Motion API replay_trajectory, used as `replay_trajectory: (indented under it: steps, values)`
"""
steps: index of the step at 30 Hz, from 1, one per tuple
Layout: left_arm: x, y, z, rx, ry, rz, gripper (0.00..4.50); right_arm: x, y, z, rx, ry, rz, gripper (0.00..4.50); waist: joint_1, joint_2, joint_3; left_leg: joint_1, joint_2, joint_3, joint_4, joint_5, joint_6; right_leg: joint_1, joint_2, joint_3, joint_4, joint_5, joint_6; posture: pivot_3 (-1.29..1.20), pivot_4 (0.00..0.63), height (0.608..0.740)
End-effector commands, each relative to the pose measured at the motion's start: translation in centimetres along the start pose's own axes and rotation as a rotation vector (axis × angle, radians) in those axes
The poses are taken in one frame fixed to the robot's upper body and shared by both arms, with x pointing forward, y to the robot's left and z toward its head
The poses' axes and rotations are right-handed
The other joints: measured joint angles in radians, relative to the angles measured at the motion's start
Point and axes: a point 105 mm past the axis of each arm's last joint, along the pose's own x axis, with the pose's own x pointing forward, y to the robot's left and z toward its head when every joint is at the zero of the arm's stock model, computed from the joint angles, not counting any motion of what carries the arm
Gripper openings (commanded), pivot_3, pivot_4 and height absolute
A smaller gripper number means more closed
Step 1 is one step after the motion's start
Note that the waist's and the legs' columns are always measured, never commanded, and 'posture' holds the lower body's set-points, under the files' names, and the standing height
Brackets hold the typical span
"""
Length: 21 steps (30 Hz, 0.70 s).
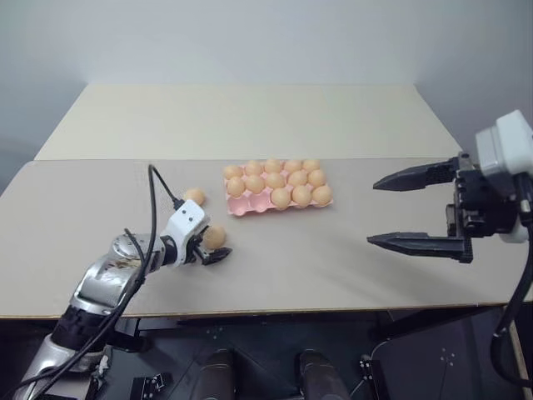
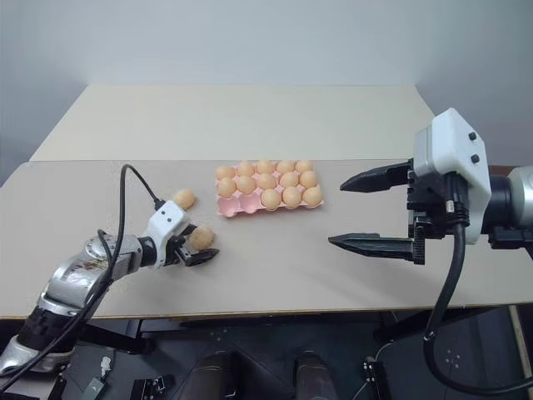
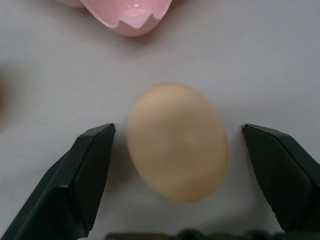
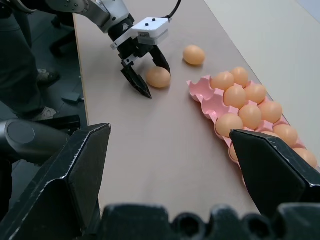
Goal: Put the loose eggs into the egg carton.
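1. The left claw (image 1: 213, 250) sits low over the desk (image 1: 333, 258) with its jaws spread wide, one black finger on each side of a loose egg (image 1: 215, 237). In the left wrist view there is a gap between the egg and either finger, so nothing is gripped yet.
2. The step in hand looks like the pick-up of this egg. The next move likely calls for a gentle closing on the shell, then a lift toward the egg carton (image 1: 241, 207).
3. A second loose egg (image 1: 194, 196) lies on the desk just beyond the claw, near the carton's left end.
4. The pink carton lies at the desk's middle, mostly filled with tan eggs; empty cups show along its near left edge.
5. The right claw (image 1: 408, 211) hangs wide open and empty above the desk, well apart from the carton.
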Motion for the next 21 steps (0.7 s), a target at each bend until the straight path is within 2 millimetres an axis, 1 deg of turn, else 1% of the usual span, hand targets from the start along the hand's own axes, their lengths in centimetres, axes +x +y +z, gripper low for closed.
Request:
replay_trajectory:
  steps: [1, 5, 6, 8, 13, 16, 18, 21]
  values:
    - [0.2, -0.1, 0.8, 0.033, -0.026, -0.010, 3.80, -0.3, 0.0, 0.9, -0.056, -0.014, -0.014, 4.50, 0.000, 0.000, 0.000, 0.000, 0.000, 0.000, 0.000, 0.000, 0.000, 0.000, 0.000, 0.000, 0.000, 0.000, 0.000, 0.00, 0.150, 0.740]
    - [-0.2, -0.1, 1.0, 0.045, -0.034, -0.013, 2.54, -0.3, 0.0, 0.8, -0.053, -0.012, -0.021, 4.50, 0.000, 0.000, 0.000, 0.000, 0.000, 0.000, 0.001, 0.000, 0.000, 0.000, 0.000, 0.000, 0.000, 0.000, 0.000, 0.00, 0.150, 0.740]
    - [-0.3, -0.1, 1.1, 0.051, -0.037, -0.011, 2.13, -0.3, -0.1, 0.8, -0.053, -0.012, -0.023, 4.50, 0.000, 0.000, 0.000, 0.000, 0.000, 0.000, 0.001, 0.000, 0.000, 0.000, 0.000, 0.000, 0.000, 0.000, 0.000, 0.00, 0.150, 0.740]
    - [-0.5, 0.0, 1.4, 0.064, -0.047, -0.006, 1.81, -0.3, -0.1, 0.8, -0.052, -0.012, -0.027, 4.50, -0.001, 0.000, 0.000, 0.000, 0.000, 0.000, 0.001, 0.000, 0.000, 0.000, 0.000, 0.000, 0.000, 0.000, 0.000, 0.00, 0.150, 0.740]
    - [-0.7, -0.4, 3.3, 0.147, -0.102, -0.005, 1.77, -0.4, -0.3, 0.7, -0.054, -0.009, -0.041, 4.50, 0.000, 0.000, 0.000, 0.000, 0.000, 0.000, 0.002, 0.000, 0.000, 0.000, 0.000, 0.000, 0.000, 0.000, 0.000, 0.00, 0.150, 0.740]
    - [-0.6, -0.5, 5.5, 0.193, -0.163, -0.002, 1.75, -0.5, -0.4, 0.7, -0.057, -0.006, -0.050, 4.50, 0.001, 0.000, 0.000, -0.001, 0.000, -0.001, 0.003, 0.000, 0.000, 0.000, 0.000, 0.000, 0.001, 0.000, 0.001, 0.00, 0.150, 0.740]
    - [-0.2, -0.5, 7.0, 0.217, -0.199, -0.004, 1.75, -0.6, -0.6, 0.7, -0.060, -0.003, -0.058, 4.50, 0.005, 0.000, 0.000, -0.002, 0.000, -0.001, 0.004, 0.000, 0.000, 0.001, 0.000, -0.001, 0.001, 0.001, 0.001, 0.00, 0.150, 0.740]
    - [1.1, 0.0, 8.7, 0.240, -0.237, -0.002, 1.73, -0.6, -0.8, 0.7, -0.065, 0.000, -0.070, 4.50, 0.011, 0.000, 0.000, -0.003, -0.001, -0.001, 0.006, 0.000, 0.000, 0.001, 0.000, -0.001, 0.001, 0.001, 0.002, 0.00, 0.150, 0.740]
